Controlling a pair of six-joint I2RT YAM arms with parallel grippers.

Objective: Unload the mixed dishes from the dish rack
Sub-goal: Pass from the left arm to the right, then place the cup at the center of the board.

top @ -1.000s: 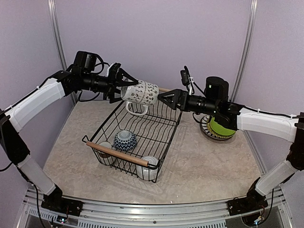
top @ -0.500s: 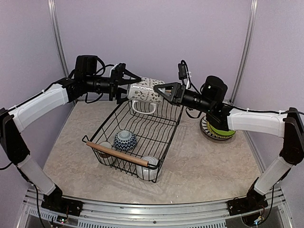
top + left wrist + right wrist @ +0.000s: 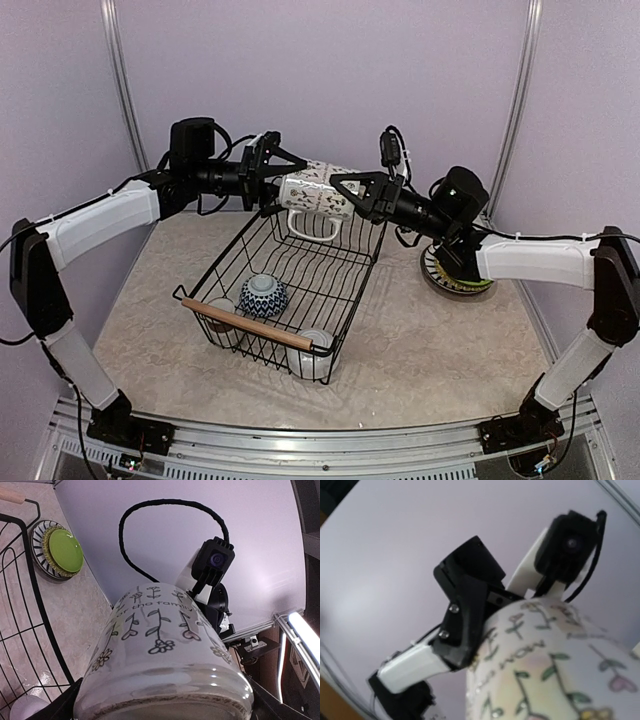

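Mug (image 3: 312, 190) midair over rack (image 3: 250, 327) far end, left gripper (image 3: 268, 172) grasping base; right gripper (image 3: 350, 192) at mouth, grip unclear. Bowl (image 3: 263, 295) in rack; plates (image 3: 59, 554) beside.

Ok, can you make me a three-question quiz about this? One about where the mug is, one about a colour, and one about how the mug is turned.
1. Where is the mug?
A. in the air over the rack
B. inside it
C. under it

2. What colour is the top plate?
A. red
B. green
C. blue

3. How is the mug turned?
A. upright
B. on its side
C. upside down

Answers:
1. A, it hangs between the left gripper and the right gripper, above the wires.
2. B, the left wrist view shows it lime green.
3. B, its handle points down and its base faces the left gripper.
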